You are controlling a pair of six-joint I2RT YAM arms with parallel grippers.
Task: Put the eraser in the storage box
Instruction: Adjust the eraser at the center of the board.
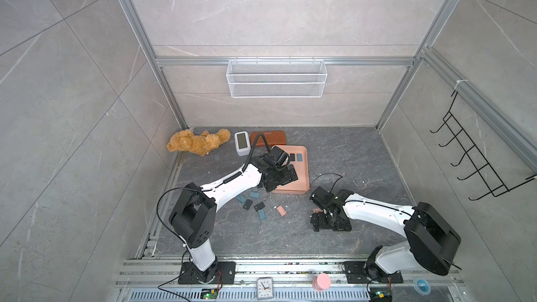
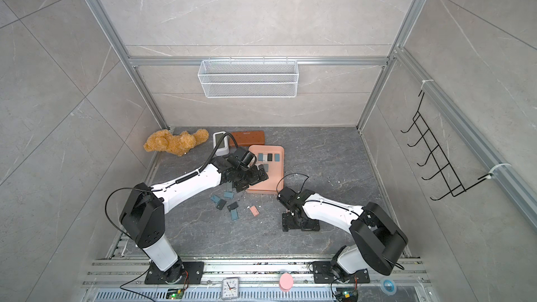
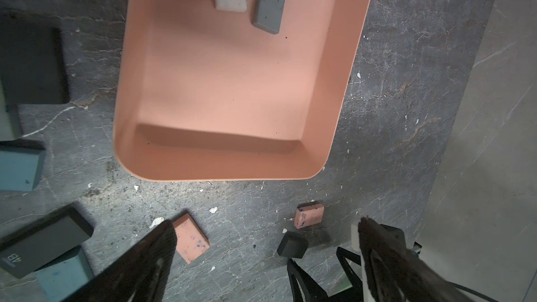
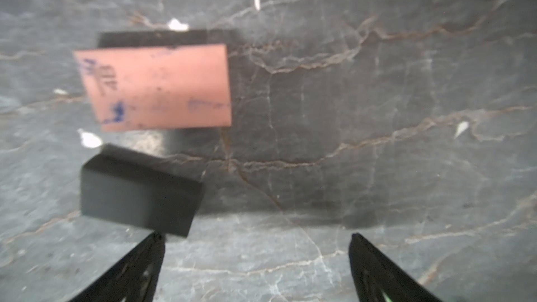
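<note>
Logging partial progress: I see several erasers (image 3: pixel 270 4) in the storage box (image 3: pixel 328 97), loose erasers (image 3: pixel 190 241) on the table (image 3: pixel 392 111), left gripper (image 3: pixel 266 223) and right gripper (image 4: pixel 255 236) both spread, empty.

Your table (image 1: pixel 348 164) is dark grey stone with pale veins. Along its far edge you have a teddy (image 1: pixel 197 142), a white gadget (image 1: pixel 242 142) and a brown case (image 1: pixel 270 138) in a row. The box (image 1: pixel 305 169) lies flat just in front of the case. By the box's near corner you see a loose scatter of blue erasers (image 1: pixel 262 214), black erasers (image 1: pixel 259 206) and a pink eraser (image 1: pixel 281 210). Well apart from that scatter, a second pink eraser (image 4: pixel 154 88) lies just beside a black block (image 4: pixel 139 196). White crumbs (image 3: pixel 213 210) dot the stone
</note>
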